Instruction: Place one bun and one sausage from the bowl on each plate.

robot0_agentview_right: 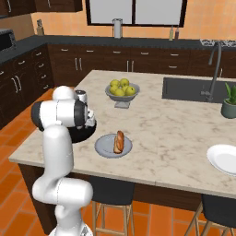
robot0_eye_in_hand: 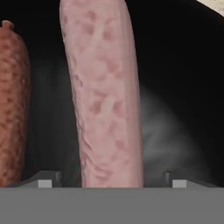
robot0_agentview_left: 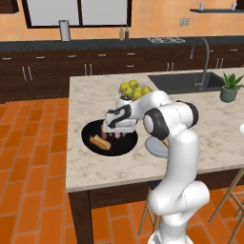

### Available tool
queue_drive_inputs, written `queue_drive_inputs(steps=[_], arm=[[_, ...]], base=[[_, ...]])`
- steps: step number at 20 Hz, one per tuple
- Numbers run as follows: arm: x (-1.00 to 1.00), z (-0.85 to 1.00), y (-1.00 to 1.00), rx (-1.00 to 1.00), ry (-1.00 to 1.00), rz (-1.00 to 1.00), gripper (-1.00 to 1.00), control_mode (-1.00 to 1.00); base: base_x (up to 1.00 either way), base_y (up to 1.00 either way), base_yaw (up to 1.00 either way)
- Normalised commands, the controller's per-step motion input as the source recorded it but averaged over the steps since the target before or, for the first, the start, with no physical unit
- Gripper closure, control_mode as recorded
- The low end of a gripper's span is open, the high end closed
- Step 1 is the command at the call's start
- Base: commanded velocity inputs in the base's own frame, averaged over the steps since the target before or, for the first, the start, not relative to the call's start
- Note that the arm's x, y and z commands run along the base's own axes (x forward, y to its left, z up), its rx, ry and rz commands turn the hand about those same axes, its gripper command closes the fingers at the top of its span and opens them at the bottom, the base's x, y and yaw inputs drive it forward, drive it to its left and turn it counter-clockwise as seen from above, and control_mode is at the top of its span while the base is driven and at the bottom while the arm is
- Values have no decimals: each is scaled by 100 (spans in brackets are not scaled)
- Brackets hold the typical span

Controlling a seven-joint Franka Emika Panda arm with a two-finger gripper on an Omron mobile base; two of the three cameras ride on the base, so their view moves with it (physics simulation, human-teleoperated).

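The wide black bowl [robot0_agentview_left: 91,131] sits near the island's left edge and holds a bun [robot0_agentview_left: 100,142]. My gripper [robot0_agentview_left: 113,134] is lowered into it. The hand view has the gripper [robot0_eye_in_hand: 113,180] open, its fingertips [robot0_eye_in_hand: 48,179] straddling a pale pink sausage [robot0_eye_in_hand: 105,87] without touching it. A brown sausage [robot0_eye_in_hand: 13,100] lies beside it on the bowl floor [robot0_eye_in_hand: 183,65]. The pale grey plate [robot0_agentview_right: 103,148] carries one bun [robot0_agentview_right: 119,141]. Nothing lies on the white plate [robot0_agentview_right: 223,159] at the right edge.
A grey footed bowl of yellow-green apples [robot0_agentview_right: 121,90] stands behind the plates. The sink [robot0_agentview_right: 193,90] with its tap and a potted plant [robot0_agentview_right: 229,103] are at the far right. Stools stand under the island's near edge.
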Motion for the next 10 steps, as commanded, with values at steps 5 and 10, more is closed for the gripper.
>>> queue_drive_inputs(steps=[5, 10], arm=[[0, 0, 0, 0, 0, 1, 100, -100], [-30, 49, -16, 0, -5, 0, 100, -100]], base=[[0, 0, 0], [0, 0, 0]])
